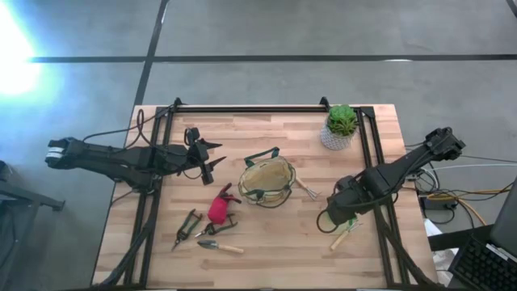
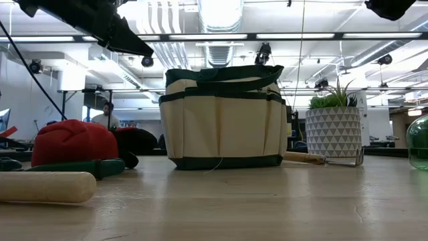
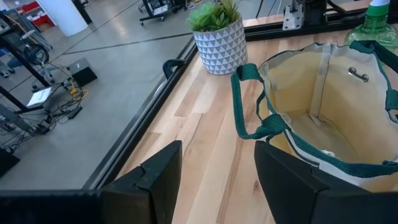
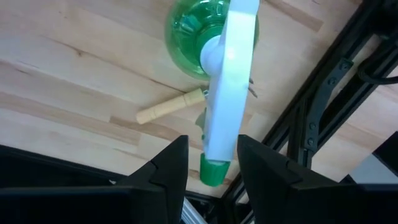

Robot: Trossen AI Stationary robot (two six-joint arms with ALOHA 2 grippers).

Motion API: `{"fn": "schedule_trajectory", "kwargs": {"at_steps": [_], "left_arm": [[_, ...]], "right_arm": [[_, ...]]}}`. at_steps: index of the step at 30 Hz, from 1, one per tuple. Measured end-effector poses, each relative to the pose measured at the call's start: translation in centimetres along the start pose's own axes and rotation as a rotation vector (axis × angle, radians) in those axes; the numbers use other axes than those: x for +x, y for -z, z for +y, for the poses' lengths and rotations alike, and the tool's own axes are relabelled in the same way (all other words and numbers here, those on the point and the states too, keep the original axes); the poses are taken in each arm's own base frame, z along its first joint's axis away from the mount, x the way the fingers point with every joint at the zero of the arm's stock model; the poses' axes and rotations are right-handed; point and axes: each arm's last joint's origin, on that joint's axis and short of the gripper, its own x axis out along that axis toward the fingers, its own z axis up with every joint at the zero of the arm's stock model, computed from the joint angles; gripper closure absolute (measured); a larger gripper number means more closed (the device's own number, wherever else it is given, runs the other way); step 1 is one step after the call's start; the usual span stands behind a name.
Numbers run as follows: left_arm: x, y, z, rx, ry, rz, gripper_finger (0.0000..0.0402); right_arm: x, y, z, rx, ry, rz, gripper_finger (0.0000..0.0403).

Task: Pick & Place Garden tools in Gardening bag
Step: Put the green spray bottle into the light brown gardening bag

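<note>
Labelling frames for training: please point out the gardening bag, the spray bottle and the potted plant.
gardening bag (image 2: pixel 224 124): low view, on its beige front panel.
spray bottle (image 4: pixel 231 74): right wrist view, on its white sprayer head.
potted plant (image 3: pixel 219 42): left wrist view, on the patterned white pot.

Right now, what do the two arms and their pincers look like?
Both arms are dark, near-black, jointed links with black cables trailing off. The left arm has a pale end piece at its base. Each pincer, left and right, has two flat, angular, matte black fingers.
</note>
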Motion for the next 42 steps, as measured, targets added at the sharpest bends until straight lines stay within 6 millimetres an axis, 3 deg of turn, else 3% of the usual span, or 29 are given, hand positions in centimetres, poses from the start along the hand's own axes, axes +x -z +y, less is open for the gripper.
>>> {"fn": "schedule_trajectory", "kwargs": {"at_steps": [6,13,19,32,42], "left_arm": [[0.0,0.0,0.0,0.000,0.000,0.000,0.0197],[0.0,0.0,0.0,0.000,-0.001,0.000,0.0197],[0.0,0.0,0.0,0.005,0.000,0.000,0.0197],[0.0,0.0,0.0,0.007,-0.001,0.000,0.0197],[0.0,0.0,0.0,0.006,0.000,0.000,0.0197]], "right_arm": [[0.4,-0.1,-0.1,-0.022,0.017,0.001,0.0300],[0.6,-0.1,-0.2,-0.044,0.025,0.006,0.0359],[0.1,0.0,-0.2,-0.070,0.007,0.008,0.0364],[-3.6,0.8,0.2,-0.148,-0.121,0.000,0.0364],[-7.0,1.0,0.6,-0.308,-0.250,-0.192,0.0364]]}}
